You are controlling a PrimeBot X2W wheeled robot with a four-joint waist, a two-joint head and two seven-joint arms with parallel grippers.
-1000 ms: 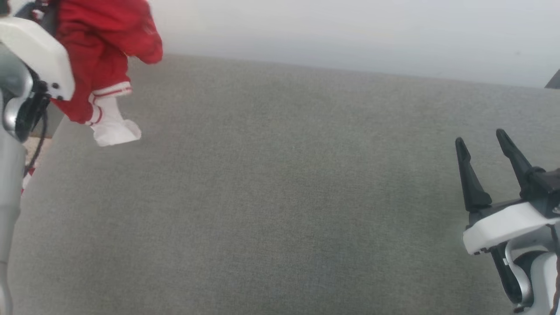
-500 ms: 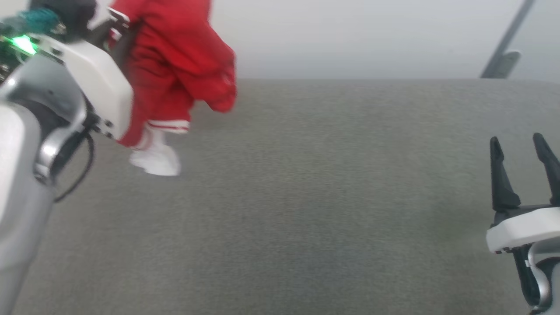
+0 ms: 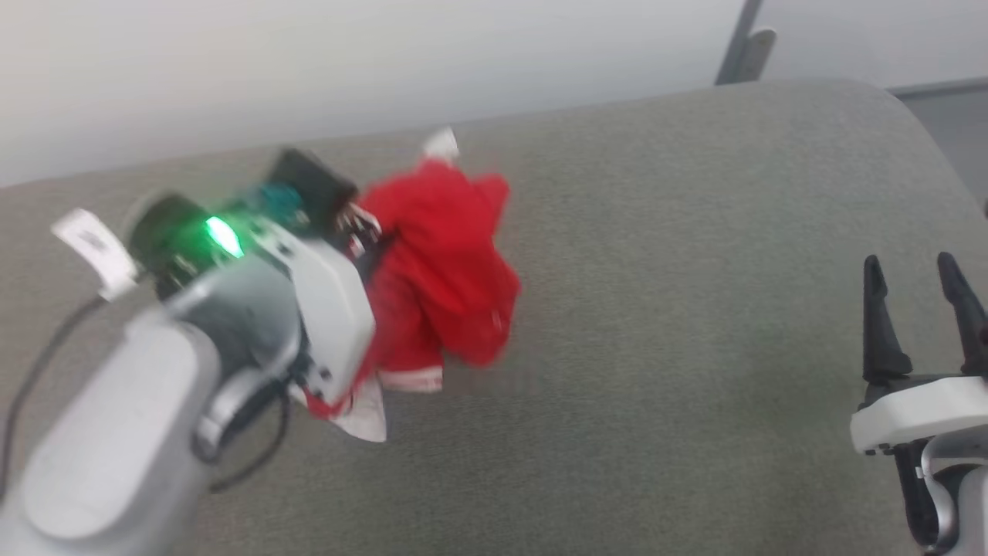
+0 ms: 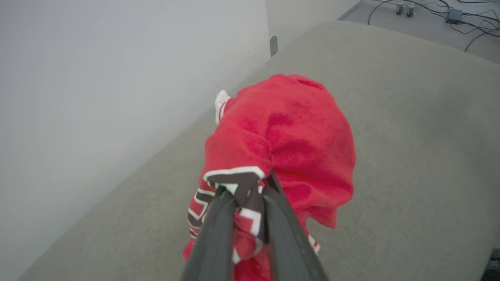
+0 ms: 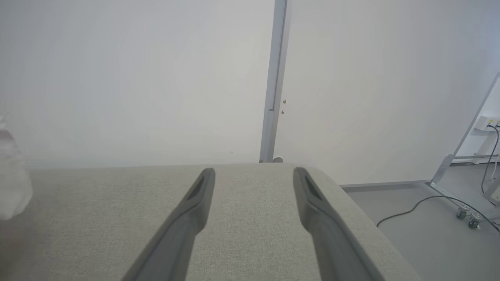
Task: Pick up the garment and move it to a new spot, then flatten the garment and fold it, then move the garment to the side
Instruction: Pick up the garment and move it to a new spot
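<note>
The garment (image 3: 440,262) is a bunched red T-shirt with a white sleeve (image 3: 363,409) trailing at its lower end. It hangs low over the left middle of the grey upholstered surface (image 3: 656,347). My left gripper (image 3: 359,228) is shut on it. In the left wrist view the two dark fingers (image 4: 218,234) pinch a fold with black-and-white lettering, and the red bulk of the garment (image 4: 281,136) lies beyond my left gripper (image 4: 246,189). Whether the cloth touches the surface is unclear. My right gripper (image 3: 909,266) stands open and empty at the lower right, its fingers spread over bare fabric (image 5: 254,172).
The grey surface ends at a pale wall at the back and rounds off at a corner on the right (image 3: 918,123). A metal post (image 3: 741,38) rises behind it. Beyond the right edge lies grey floor with cables (image 5: 410,210) and a wheeled frame (image 5: 465,171).
The head camera has swung, shifting the whole picture. My left arm has carried the garment from the far left corner toward the middle and lower. The right gripper stays open.
</note>
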